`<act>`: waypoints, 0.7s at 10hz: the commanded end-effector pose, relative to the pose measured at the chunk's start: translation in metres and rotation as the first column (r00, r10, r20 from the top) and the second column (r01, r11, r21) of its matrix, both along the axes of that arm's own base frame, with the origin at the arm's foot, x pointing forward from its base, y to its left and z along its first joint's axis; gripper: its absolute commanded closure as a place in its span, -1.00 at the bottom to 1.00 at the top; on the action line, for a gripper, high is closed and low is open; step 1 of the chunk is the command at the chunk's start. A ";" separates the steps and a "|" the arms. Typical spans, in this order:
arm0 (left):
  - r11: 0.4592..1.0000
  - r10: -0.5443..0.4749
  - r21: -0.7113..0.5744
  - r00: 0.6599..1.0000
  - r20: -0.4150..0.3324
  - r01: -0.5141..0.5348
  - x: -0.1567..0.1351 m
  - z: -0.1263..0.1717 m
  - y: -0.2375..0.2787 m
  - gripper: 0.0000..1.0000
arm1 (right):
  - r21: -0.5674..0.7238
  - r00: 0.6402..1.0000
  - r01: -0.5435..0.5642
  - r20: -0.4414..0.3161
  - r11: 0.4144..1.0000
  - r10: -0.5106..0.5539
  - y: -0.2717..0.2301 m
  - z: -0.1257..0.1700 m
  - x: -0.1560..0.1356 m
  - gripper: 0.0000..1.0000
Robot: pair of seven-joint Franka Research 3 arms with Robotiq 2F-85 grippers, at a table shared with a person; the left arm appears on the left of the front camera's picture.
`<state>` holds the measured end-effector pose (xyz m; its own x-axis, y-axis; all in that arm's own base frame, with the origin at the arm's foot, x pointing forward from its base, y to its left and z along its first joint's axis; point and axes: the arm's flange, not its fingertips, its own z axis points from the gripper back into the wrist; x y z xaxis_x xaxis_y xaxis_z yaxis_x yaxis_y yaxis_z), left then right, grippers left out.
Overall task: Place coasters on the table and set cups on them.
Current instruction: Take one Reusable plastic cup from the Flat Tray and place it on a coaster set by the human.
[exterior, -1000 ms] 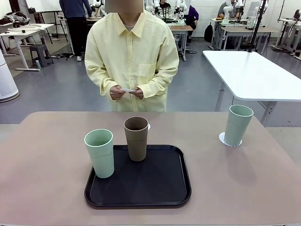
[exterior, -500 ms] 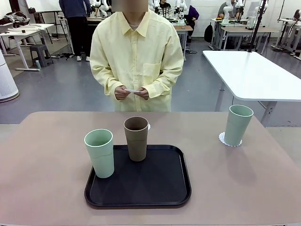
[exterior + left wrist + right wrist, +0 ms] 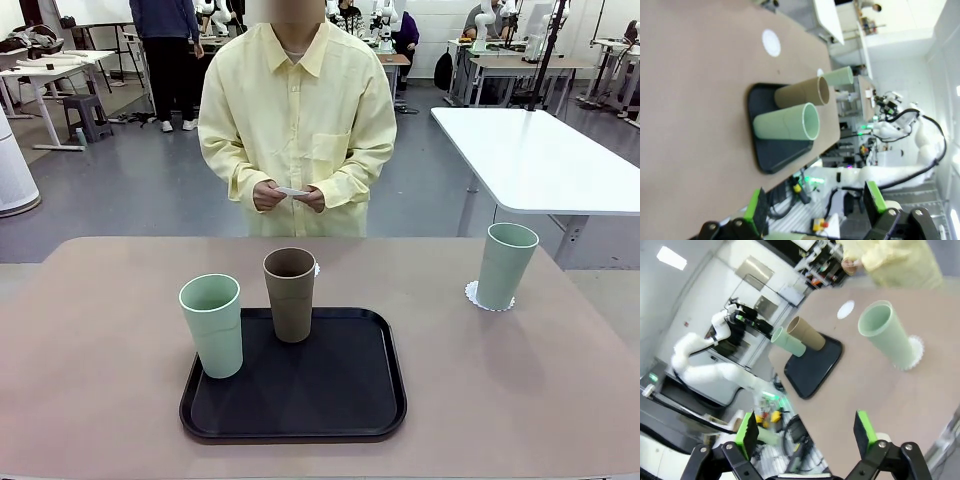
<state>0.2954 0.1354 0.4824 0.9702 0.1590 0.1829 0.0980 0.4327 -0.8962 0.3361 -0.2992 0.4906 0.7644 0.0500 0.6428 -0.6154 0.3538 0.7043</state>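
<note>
1. Three cups, two mint green and one brown, all upright. The left mint cup (image 3: 211, 325) stands on the black tray (image 3: 330, 390) by its left edge. The brown cup (image 3: 290, 295) stands at the tray's far edge, near the left mint cup but not touching it. The right mint cup (image 3: 505, 265) stands near the far right corner of the table (image 3: 100, 400).
2. Two coasters lie on the table. The right coaster (image 3: 472, 292) is under the right mint cup, its lacy rim showing around the base. The bare coaster (image 3: 771, 42) lies flat beyond the tray's far edge, behind the brown cup, with nothing on it.
3. A third small white flat piece (image 3: 292, 191) is held by the person. It is too small to tell whether its edge is lacy.
4. One tray, at the middle of the table's near side.
5. The person stands at the far edge. The person's right hand (image 3: 268, 195) and the person's left hand (image 3: 312, 198) meet at waist height and pinch the white piece between them.
6. The left gripper (image 3: 815, 207) has its green-padded fingers spread wide with nothing between them, well apart from the cups.
7. The right gripper (image 3: 805, 432) is likewise spread wide and empty, well apart from the right mint cup.
</note>
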 end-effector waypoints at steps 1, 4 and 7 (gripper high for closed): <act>1.000 -0.002 -0.013 1.000 0.015 0.002 0.001 0.000 0.000 -1.00 | -0.166 0.988 0.012 0.155 0.986 0.015 0.035 0.063 0.001 -1.00; 1.000 -0.002 -0.013 1.000 0.015 0.002 0.001 0.000 0.000 -1.00 | -0.453 0.928 -0.048 0.309 0.890 0.207 0.151 0.126 -0.002 -1.00; 1.000 -0.002 -0.013 1.000 0.015 0.002 0.001 0.000 0.000 -1.00 | -0.689 0.784 -0.121 0.375 0.714 0.494 0.313 0.089 -0.019 -1.00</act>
